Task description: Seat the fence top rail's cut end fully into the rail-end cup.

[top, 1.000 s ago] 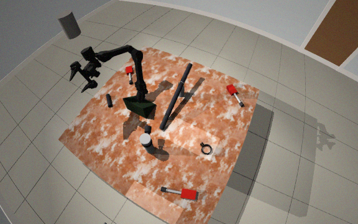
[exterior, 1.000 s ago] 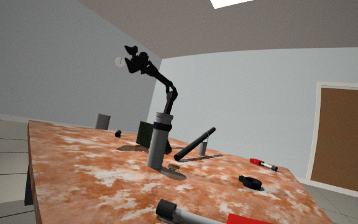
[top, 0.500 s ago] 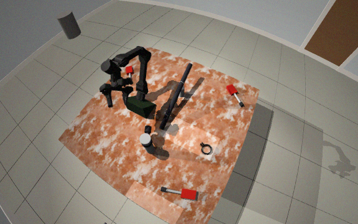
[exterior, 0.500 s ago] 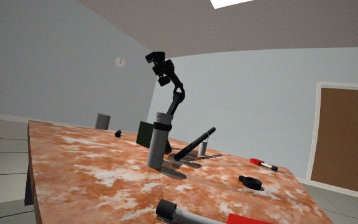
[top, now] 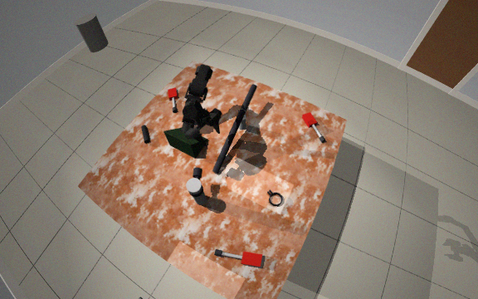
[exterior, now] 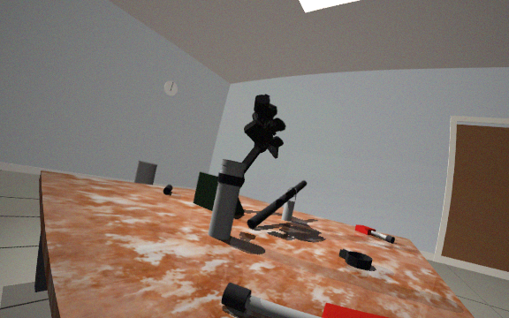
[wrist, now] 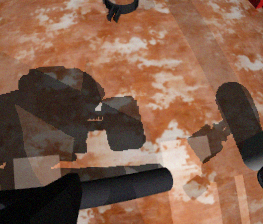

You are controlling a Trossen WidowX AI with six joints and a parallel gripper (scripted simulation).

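Observation:
The black top rail (top: 235, 126) (exterior: 277, 204) (wrist: 125, 188) slopes down from the loop cap on the small grey line post (exterior: 287, 210). Its low cut end rests on the table. The big grey post (top: 194, 187) (exterior: 227, 200) stands upright with a dark brace band (exterior: 231, 179) near its cap. The dark rail-end cup (top: 197, 172) hangs on its side, a short way from the rail's end. My gripper (top: 216, 122) (exterior: 276, 147) (wrist: 158, 169) is open and empty, above the rail's middle and not touching it. One dark finger shows at the lower left of the wrist view.
A spare black band ring (top: 275, 199) (exterior: 355, 258) lies on the marbled table (top: 139, 195). Three red-handled tools (top: 313, 125) (top: 173, 98) (top: 243, 257) and a short black cylinder (top: 145, 134) lie about. The arm's green base block (top: 185, 143) stands left of the rail.

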